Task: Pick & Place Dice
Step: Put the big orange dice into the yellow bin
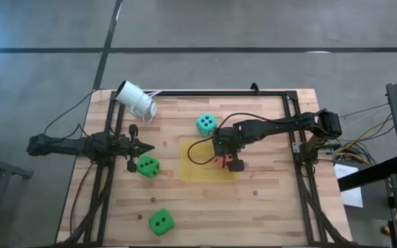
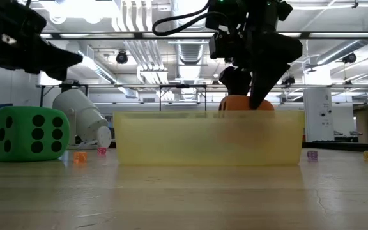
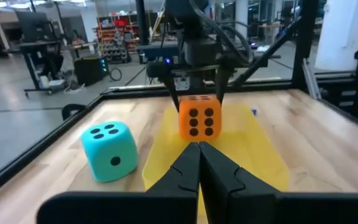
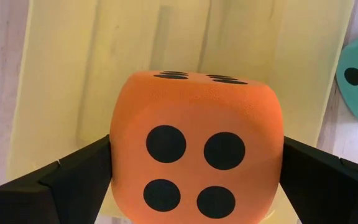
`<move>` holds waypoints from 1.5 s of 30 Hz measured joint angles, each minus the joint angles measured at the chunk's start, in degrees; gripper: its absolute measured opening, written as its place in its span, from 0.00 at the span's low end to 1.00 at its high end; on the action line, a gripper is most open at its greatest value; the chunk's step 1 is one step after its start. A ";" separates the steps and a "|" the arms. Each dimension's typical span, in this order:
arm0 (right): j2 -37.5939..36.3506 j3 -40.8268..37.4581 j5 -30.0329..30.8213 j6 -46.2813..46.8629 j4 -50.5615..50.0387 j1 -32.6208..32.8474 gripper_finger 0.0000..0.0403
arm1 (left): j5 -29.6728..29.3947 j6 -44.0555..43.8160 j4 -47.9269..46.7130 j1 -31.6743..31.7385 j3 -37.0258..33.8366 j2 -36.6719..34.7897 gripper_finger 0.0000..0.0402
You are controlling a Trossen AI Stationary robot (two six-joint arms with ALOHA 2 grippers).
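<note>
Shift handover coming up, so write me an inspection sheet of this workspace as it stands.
Surface: wooden table in a black frame.
Job's things: orange die between the right gripper's jaws in the yellow tray; teal die beyond the tray; green die beside the left gripper; second green die near the front edge.
Clutter: white camera lying tipped over; a few tiny coloured dice.
Grippers: right gripper open around the orange die; left gripper shut, empty.
Cables: black cable looping off the right arm.
Surroundings: grey floor; workshop beyond.
</note>
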 joint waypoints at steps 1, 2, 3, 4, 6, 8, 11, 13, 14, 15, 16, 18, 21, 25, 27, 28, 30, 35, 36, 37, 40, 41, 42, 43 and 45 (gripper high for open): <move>0.00 -0.01 0.00 0.00 0.03 -0.01 0.99 | -0.02 -0.40 0.03 0.00 0.89 0.59 0.02; 0.00 -0.02 0.00 0.00 0.11 -0.01 0.99 | -0.06 -0.91 0.26 0.00 1.95 1.50 0.02; 0.00 -0.02 0.00 0.01 0.33 0.00 0.99 | -0.18 -1.02 0.35 0.00 3.04 2.54 0.02; 0.00 -0.02 0.00 0.02 0.55 -0.01 0.99 | -0.22 -1.13 0.35 0.00 4.17 3.84 0.02; 0.00 -0.02 0.00 0.02 0.68 -0.01 0.99 | -0.24 -1.18 0.41 0.00 6.62 7.31 0.02; 0.00 -0.04 0.00 0.00 0.68 -0.01 0.99 | -0.22 -1.20 0.49 0.00 9.10 11.95 0.02; 0.00 -0.04 0.00 0.00 0.89 -0.01 0.99 | -0.21 -1.22 0.66 0.00 12.46 20.56 0.02; 0.00 -0.07 0.00 0.02 0.88 -0.01 0.99 | -0.21 -1.40 0.57 0.00 14.73 26.88 0.02; 0.00 -0.07 0.00 0.02 0.88 0.01 0.99 | -0.21 -1.76 0.60 0.00 16.04 30.02 0.02; 0.00 -0.07 0.00 0.02 0.88 0.01 0.99 | -0.21 -2.47 0.55 0.00 17.47 32.92 0.02; 0.00 -0.07 0.00 0.02 0.86 0.01 0.99 | -0.21 -3.19 0.59 0.00 18.95 35.82 0.02; 0.00 -0.08 0.00 0.02 0.86 0.01 0.99 | -0.20 -4.04 0.80 0.00 21.91 40.98 0.02; 0.00 -0.09 -0.02 -1.22 0.67 -0.01 0.99 | -0.21 -3.49 0.75 0.00 25.57 47.55 0.02; 0.00 -0.11 -0.09 -4.30 0.63 0.00 0.99 | -0.21 -2.44 2.90 -0.02 28.17 53.87 0.02; 0.00 -0.11 -0.11 -5.26 0.66 0.01 0.99 | -0.19 -2.38 6.76 -0.02 28.06 56.34 0.02; 0.00 -0.11 -0.12 -5.33 0.68 0.00 0.99 | -0.20 -2.28 9.37 -0.02 27.79 57.57 0.02; 0.00 -0.11 -0.20 -5.33 0.71 0.00 0.99 | -0.21 -2.27 13.53 -0.02 26.84 59.93 0.02; 0.00 -0.11 -0.52 -5.33 0.77 -0.01 0.99 | 0.05 -2.47 24.91 -0.02 26.18 67.01 0.02; 0.00 -0.11 -0.52 -5.33 0.81 -0.01 0.99 | 0.05 -2.47 26.58 -0.02 26.36 68.75 0.02; 0.00 -0.11 -0.52 -5.35 0.80 -0.01 0.99 | 0.07 -2.47 27.78 -0.02 26.63 70.51 0.02; 0.00 -0.11 -0.52 -5.35 0.82 -0.01 0.99 | 0.11 -2.48 29.60 -0.04 28.54 74.67 0.02; 0.00 -0.11 -0.52 -5.34 0.84 -0.01 0.99 | 0.15 -2.48 29.84 -0.04 29.31 75.78 0.02; 0.00 -0.11 -0.51 -5.35 0.87 -0.01 0.99 | 0.25 -2.48 29.96 -0.04 30.05 76.90 0.02; 0.00 -0.11 -0.52 -5.35 0.86 -0.01 0.99 | 0.27 -2.51 29.90 -0.04 30.76 77.92 0.02; 0.00 -0.11 -0.52 -5.33 0.91 -0.01 0.99 | 0.67 -2.79 29.62 -0.04 32.67 80.03 0.02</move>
